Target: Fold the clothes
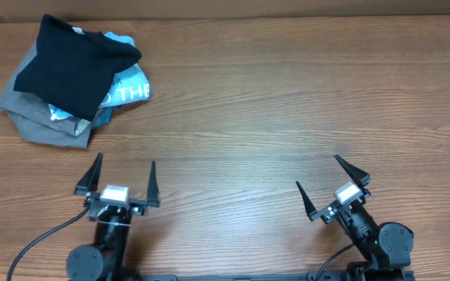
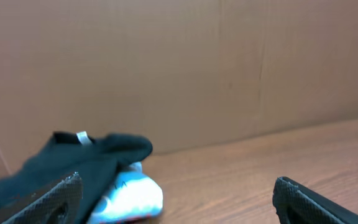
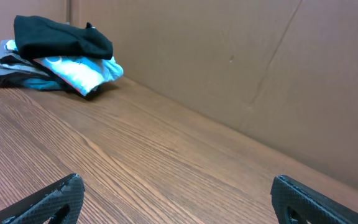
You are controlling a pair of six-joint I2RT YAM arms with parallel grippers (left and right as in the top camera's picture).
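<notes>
The clothes, a black T-shirt (image 1: 73, 66), lie crumpled on top of a pile at the table's far left; they also show in the left wrist view (image 2: 73, 162) and the right wrist view (image 3: 61, 37). A small white tag (image 2: 82, 137) shows at the neck. My left gripper (image 1: 125, 169) stands open near the front edge, well short of the pile, nothing between its fingers. My right gripper (image 1: 319, 173) is open too, at the front right, far from the shirt.
Under the black shirt lie a light blue T-shirt with white lettering (image 1: 127, 90) and a grey garment (image 1: 41, 121). A brown cardboard wall (image 2: 229, 68) runs along the table's far edge. Bare wooden table (image 1: 287, 101) stretches across the middle and right.
</notes>
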